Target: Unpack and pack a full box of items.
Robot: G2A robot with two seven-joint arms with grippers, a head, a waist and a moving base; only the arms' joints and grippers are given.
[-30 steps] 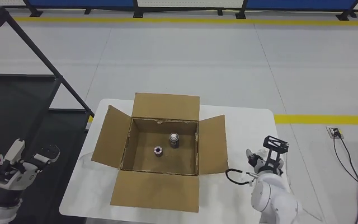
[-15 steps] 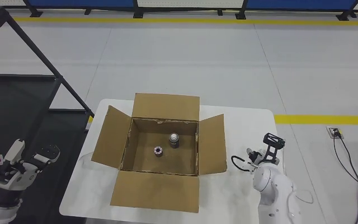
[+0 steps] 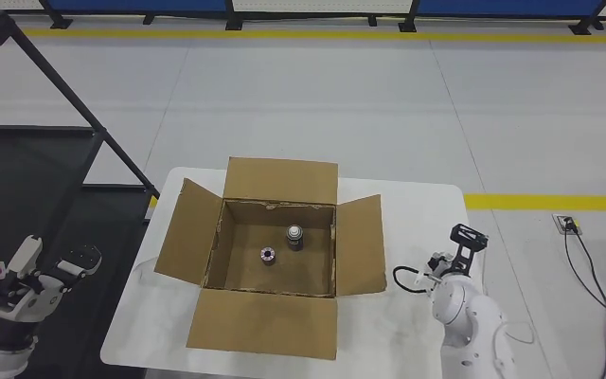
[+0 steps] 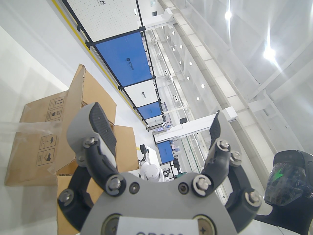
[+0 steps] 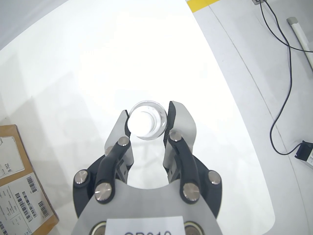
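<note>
Clear white-capped bottle (image 5: 147, 123) is pinched in the right tool (image 5: 149, 111), apart from the box (image 5: 23, 172).

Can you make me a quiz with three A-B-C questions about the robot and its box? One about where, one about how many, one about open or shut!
1. Where is the clear bottle? A: on the floor. B: in the right gripper. C: on a shelf.
2. How many small items are in the box? A: two. B: five. C: none.
3. The left gripper is: A: open. B: holding a cup. C: holding a spoon.
Answers: B, it is shut on the bottle; A, two stand inside; A, it is spread wide with nothing in it.
</note>
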